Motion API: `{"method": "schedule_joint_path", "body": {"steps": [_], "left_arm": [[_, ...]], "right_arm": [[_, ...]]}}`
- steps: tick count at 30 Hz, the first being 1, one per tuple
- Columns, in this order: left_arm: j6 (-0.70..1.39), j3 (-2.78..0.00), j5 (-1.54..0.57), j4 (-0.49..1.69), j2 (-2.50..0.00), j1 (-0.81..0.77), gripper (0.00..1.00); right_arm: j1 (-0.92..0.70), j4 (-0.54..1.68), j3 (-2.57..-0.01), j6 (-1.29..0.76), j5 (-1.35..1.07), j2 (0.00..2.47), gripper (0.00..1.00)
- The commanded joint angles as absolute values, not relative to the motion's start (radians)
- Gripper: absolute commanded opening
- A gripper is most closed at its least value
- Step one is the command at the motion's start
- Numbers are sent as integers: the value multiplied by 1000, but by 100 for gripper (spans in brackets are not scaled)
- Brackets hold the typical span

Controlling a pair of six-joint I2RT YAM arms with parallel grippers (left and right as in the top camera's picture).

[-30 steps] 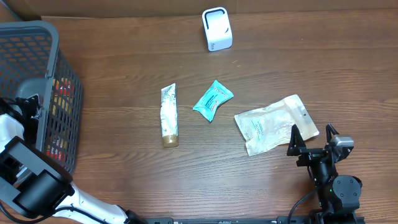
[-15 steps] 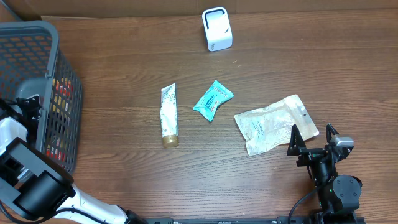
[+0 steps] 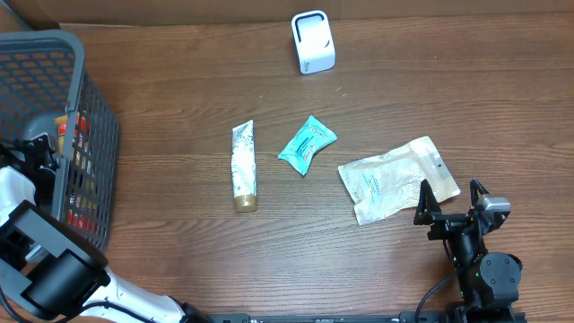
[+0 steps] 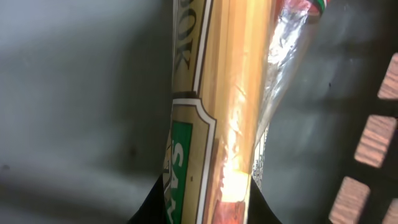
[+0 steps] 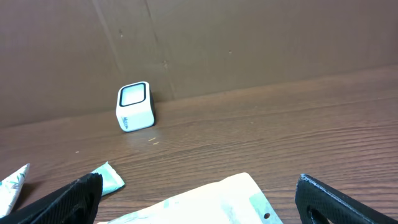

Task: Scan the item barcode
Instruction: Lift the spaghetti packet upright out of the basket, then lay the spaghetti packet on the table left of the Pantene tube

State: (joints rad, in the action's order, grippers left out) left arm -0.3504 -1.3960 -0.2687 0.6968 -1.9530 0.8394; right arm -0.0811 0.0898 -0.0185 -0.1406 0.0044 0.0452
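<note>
Holding, left gripper (image 4: 202, 208): fingers pinch a spaghetti packet (image 4: 211, 106) inside the basket (image 3: 90, 99), at the left edge of the table (image 3: 179, 260).
Right gripper (image 3: 448, 196): spread wide, just beside the white pouch (image 3: 395, 179).
Scanner (image 3: 313, 41): upright at the far edge, well apart from the basket.
Table middle: tube (image 3: 243, 167) and teal sachet (image 3: 307, 144), lying near each other, not touching.

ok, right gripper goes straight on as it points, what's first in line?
Probably the white pouch: its near end lies right ahead of the open right gripper. If the gripper clears it in height, which is unclear, the way looks free to the cardboard wall; the scanner sits left.
</note>
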Motion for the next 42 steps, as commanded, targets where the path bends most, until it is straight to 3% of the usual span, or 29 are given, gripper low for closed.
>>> {"method": "schedule_joint_path", "body": {"steps": [1, 13, 27, 36, 42], "left_arm": [[-379, -1558, -251, 764, -1961, 838, 4], [-285, -1994, -276, 957, -1948, 837, 4], [-67, -2310, -551, 1078, -1700, 797, 4], [-52, -2299, -580, 1435, -1579, 474, 4], [-44, -2129, -540, 1454, -1612, 203, 4]], "right_arm": [[-85, 83, -8, -138, 7, 44, 100], [-85, 84, -8, -138, 7, 44, 100], [-85, 84, -8, -138, 7, 44, 100], [-85, 83, -8, -138, 7, 44, 100], [-85, 84, -8, -138, 7, 44, 100]]}}
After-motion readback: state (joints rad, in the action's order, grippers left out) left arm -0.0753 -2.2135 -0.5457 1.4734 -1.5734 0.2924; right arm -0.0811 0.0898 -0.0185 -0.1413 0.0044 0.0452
